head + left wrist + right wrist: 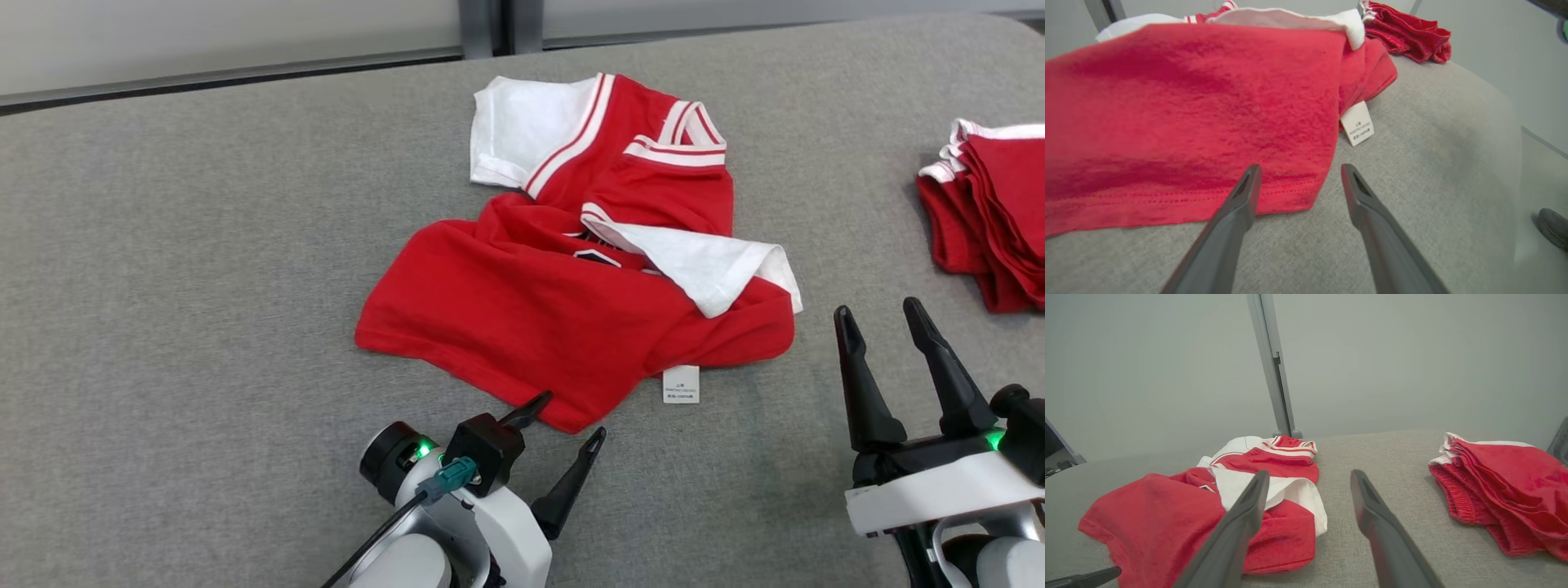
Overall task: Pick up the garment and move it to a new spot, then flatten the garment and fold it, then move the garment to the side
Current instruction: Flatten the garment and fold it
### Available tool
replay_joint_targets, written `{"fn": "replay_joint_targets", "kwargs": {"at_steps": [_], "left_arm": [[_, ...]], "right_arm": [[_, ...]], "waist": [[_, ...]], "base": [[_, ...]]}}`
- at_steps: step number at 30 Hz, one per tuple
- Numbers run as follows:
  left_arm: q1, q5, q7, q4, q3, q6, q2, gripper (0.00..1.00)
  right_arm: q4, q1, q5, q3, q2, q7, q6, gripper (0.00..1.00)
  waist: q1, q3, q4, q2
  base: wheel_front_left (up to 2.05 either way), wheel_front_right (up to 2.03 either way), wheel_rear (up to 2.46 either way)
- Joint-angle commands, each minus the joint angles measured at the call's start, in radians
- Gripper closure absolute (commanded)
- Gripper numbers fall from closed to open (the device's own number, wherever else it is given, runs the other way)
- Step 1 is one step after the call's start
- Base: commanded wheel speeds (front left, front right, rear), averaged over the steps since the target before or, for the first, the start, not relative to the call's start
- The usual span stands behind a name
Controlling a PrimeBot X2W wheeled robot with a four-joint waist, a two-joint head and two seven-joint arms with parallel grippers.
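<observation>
Left claw: fingers spread, nothing between them. It sits low over the bench at the near hem of the garment. In the left wrist view one fingertip overlaps the stitched hem close to its corner, and the other fingertip is over bare grey cloth just past that corner. Contact with the fabric cannot be told.

Garment: a red shirt with white sleeves and striped trim, lying crumpled on the bench ahead of the left claw and to the left of the right claw. The red body spreads out in front of the left claw. The collar end lies farther off, bunched. One white sleeve is folded over the red on the side toward the right claw.

Label: white, poking out from under the hem onto the bench, ahead and just right of the left claw's right finger. The print is too small to read.

Right claw: fingers spread, empty, raised off the bench. It is apart from the garment, whose sleeve edge lies just left of its left finger.

Stack: folded red pieces with white edging, ahead and right of the right claw, well apart from the garment.
</observation>
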Motion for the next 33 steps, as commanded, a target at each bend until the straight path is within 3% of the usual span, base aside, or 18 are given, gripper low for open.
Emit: {"fn": "replay_joint_targets", "kwargs": {"at_steps": [1, 4, 5, 6, 11, 18, 33], "left_arm": [[-0.034, -0.004, 0.006, 0.033, -0.016, -0.007, 0.003, 0.00], [-0.066, -0.003, 0.017, 0.099, -0.028, -0.004, 0.002, 0.02], [-0.077, 0.003, 0.014, 0.121, -0.024, 0.003, 0.004, 0.55], [-0.082, 0.003, 0.009, 0.140, -0.018, 0.009, 0.008, 1.00], [-0.096, 0.000, -0.062, 0.164, 0.017, 0.035, 0.030, 1.00], [-0.034, -0.040, -0.105, 0.063, 0.062, 0.059, 0.068, 1.00], [0.214, -0.119, 0.092, -0.356, 0.206, 0.212, 0.266, 1.00]], "right_arm": [[0.010, -0.017, 0.007, -0.005, 0.001, -0.014, 0.000, 0.00], [0.026, -0.026, 0.012, -0.010, 0.006, -0.030, 0.000, 0.00], [0.030, -0.029, 0.013, -0.013, 0.007, -0.035, 0.000, 0.00], [0.034, -0.028, 0.015, -0.015, 0.008, -0.038, 0.000, 0.00], [0.043, -0.026, 0.016, -0.031, 0.012, -0.050, 0.000, 0.00], [0.042, -0.030, 0.019, -0.046, 0.014, -0.042, 0.000, 0.00], [0.030, -0.002, 0.025, -0.114, 0.019, -0.027, 0.000, 0.00]], "waist": [[0.0000, 0.047, -0.048, 0.0000], [0.0000, 0.064, -0.068, 0.0000], [0.0000, 0.067, -0.072, 0.0000], [0.0000, 0.069, -0.075, 0.0000], [0.0000, 0.077, -0.062, 0.0000], [0.0000, 0.055, -0.004, 0.0000], [0.0000, 0.043, 0.120, 0.0000]], "base": [[0.00, 0.00, 0.00], [0.00, 0.00, 0.00], [0.00, 0.00, 0.00], [0.00, 0.00, 0.00], [0.00, 0.00, 0.00], [0.00, 0.00, 0.00], [0.00, 0.00, 0.00]]}}
